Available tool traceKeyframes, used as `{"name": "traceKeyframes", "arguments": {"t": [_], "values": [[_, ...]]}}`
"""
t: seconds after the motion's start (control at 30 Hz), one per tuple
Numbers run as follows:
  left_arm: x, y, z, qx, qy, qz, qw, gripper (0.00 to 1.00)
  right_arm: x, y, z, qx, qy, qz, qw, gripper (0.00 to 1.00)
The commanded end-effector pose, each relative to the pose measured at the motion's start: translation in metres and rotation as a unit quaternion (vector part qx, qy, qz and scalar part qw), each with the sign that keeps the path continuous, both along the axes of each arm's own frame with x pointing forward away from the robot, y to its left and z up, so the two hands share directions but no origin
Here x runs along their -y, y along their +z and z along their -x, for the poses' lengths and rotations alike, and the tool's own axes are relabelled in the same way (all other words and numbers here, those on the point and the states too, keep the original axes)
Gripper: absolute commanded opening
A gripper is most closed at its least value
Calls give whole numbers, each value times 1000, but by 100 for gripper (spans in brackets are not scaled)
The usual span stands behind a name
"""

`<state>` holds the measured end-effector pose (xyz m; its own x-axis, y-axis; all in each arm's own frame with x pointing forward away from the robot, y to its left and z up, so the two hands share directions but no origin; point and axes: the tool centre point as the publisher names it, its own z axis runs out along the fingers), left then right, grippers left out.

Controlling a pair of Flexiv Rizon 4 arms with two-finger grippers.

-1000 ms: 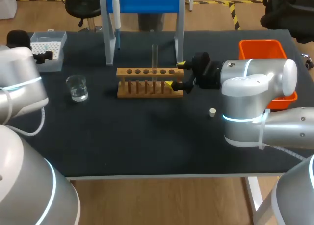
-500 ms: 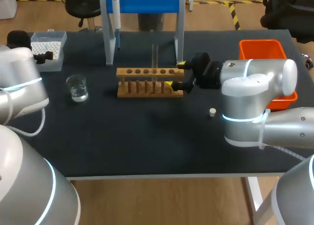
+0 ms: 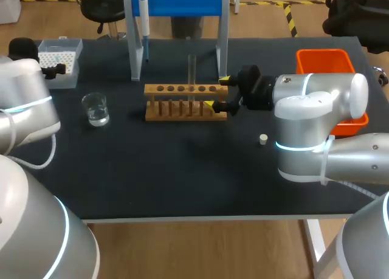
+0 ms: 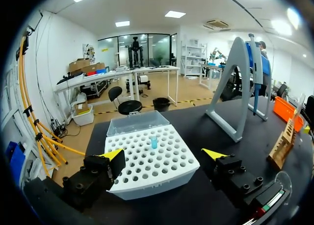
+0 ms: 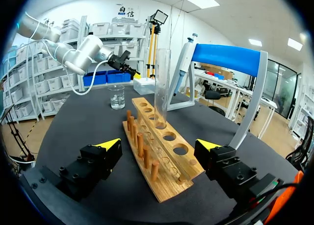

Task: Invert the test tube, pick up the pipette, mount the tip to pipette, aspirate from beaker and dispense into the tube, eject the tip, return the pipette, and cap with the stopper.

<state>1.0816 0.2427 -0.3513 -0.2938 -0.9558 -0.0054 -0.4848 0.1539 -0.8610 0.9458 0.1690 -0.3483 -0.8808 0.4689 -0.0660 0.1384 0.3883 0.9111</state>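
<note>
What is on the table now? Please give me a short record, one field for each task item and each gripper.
test tube: upright in the wooden rack
pipette: hanging on the blue-topped stand
tip box: one blue tip standing in it
beaker: clear liquid inside, left of the rack
stopper: lying on the table, right of the rack
orange bin: at the table's right edge
left gripper: open, tip box just ahead of it
right gripper: open, straddling the rack's end

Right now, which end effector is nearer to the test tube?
Right. The right end effector sits by the wooden rack, the test tube just ahead; the left end effector is at the tip box.
</note>
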Motion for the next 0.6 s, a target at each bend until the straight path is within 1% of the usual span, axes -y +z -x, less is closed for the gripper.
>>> {"name": "traceKeyframes", "arguments": {"t": [0.03,0.33,0.6], "values": [[0,-1,0,1,1,-1,1000,100,0,-1,0,1,-1,-1,1000,100],[0,-1,0,1,1,-1,1000,100,0,-1,0,1,-1,-1,1000,100],[2,3,-7,-2,9,-15,1000,100,0,-1,0,1,-1,-1,1000,100]]}}
